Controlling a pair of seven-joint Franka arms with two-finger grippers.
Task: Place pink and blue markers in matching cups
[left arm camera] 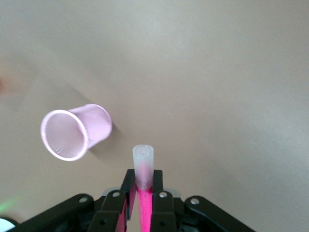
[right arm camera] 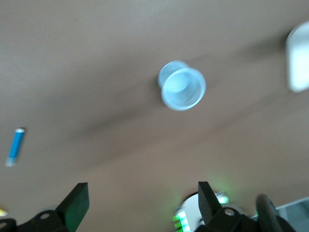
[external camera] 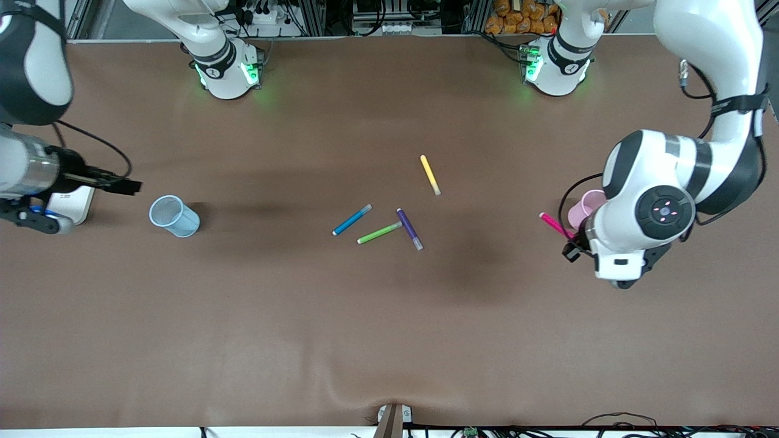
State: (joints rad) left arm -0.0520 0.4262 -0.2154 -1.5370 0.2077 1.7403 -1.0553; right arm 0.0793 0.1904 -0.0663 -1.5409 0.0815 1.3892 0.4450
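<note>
Pink marker point(left arm camera: 143, 180) is clamped between the closed fingers of the left gripper point(left arm camera: 143, 193), its pale cap end sticking out past the fingertips. That gripper hangs in the air at the left arm's end of the table point(external camera: 389, 340), over the brown surface just beside the pink cup point(left arm camera: 75, 130), which stands upright with its mouth open and nothing inside it.

Blue marker point(external camera: 352, 219) lies flat near the middle of the table, just beside a green pen point(external camera: 379, 232) and a purple pen point(external camera: 409, 229); the green pen's tip meets the purple pen. A yellow pen point(external camera: 429, 174) lies apart from them, closer to the edge where the arm bases stand.

Blue cup point(external camera: 174, 216) stands at the right arm's end of the table, empty. The right gripper point(right arm camera: 140, 203) moves through the air near that end's edge, close to the blue cup, its fingers spread wide and holding nothing.
</note>
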